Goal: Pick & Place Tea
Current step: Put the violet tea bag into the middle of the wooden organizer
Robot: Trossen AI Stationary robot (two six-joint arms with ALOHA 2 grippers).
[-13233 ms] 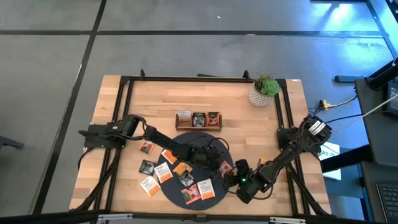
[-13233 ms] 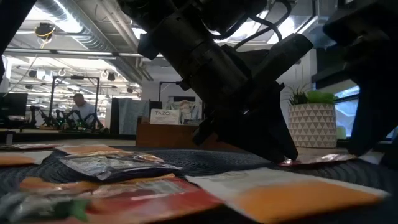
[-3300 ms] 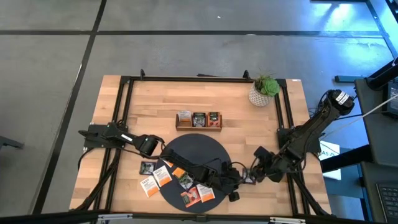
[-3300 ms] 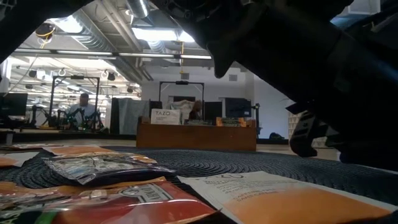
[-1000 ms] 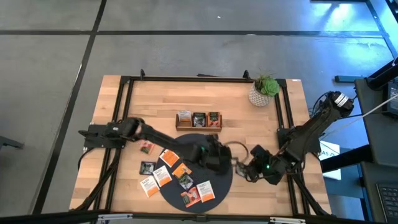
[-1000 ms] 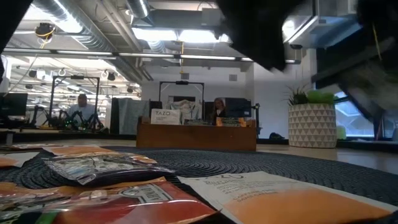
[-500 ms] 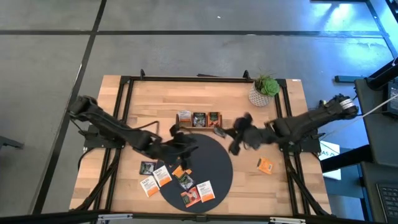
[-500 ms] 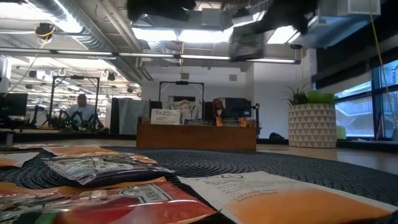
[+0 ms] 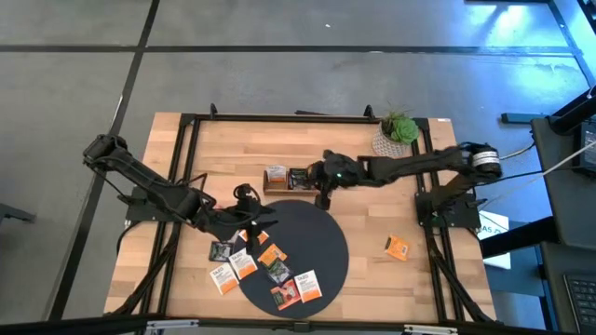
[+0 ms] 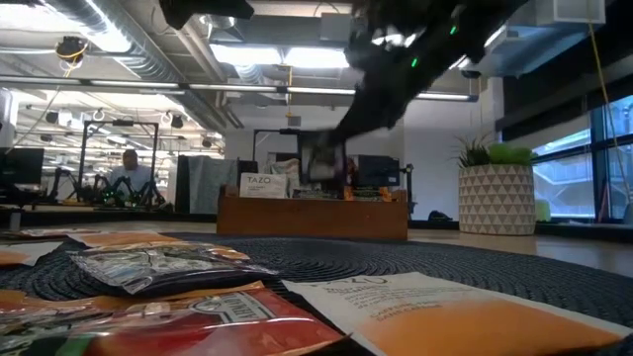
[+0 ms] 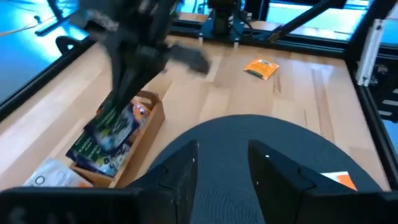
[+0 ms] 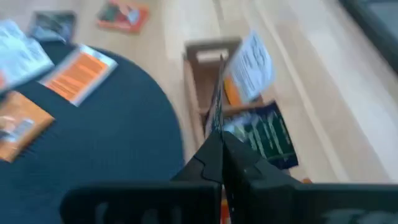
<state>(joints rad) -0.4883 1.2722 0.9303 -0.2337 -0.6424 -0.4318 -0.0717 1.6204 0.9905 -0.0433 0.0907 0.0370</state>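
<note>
Sachet held on edge over the wooden tray

Tea is the cargo on this table: small flat square sachets (image 9: 279, 272) lie scattered across the near-left part of the dark round mat (image 9: 317, 244) and the bare table (image 9: 186, 279) beside it, while one orange sachet (image 9: 398, 247) lies alone, well apart on the right. The right gripper (image 9: 323, 191) reaches in over the wooden three-compartment tray (image 9: 297, 180), fingers pressed together on the edge of a dark sachet (image 12: 216, 102) that stands nearly upright above the middle compartment in the right wrist view (other packets already sit in the tray). The left gripper (image 9: 244, 193) hangs near the mat's far-left edge, left of the tray, its two fingers (image 11: 184, 177) apart with nothing between them.

Each sachet looks light, thin and limp, its foil or paper skin likely slick. A packet lying flat probably offers little to grab, so a pinch at a raised or overhanging edge seems the best hold, firm but not crushing. Held by one edge, as now, the packet may sag or swing, and could catch on the tray's dividers.
</note>
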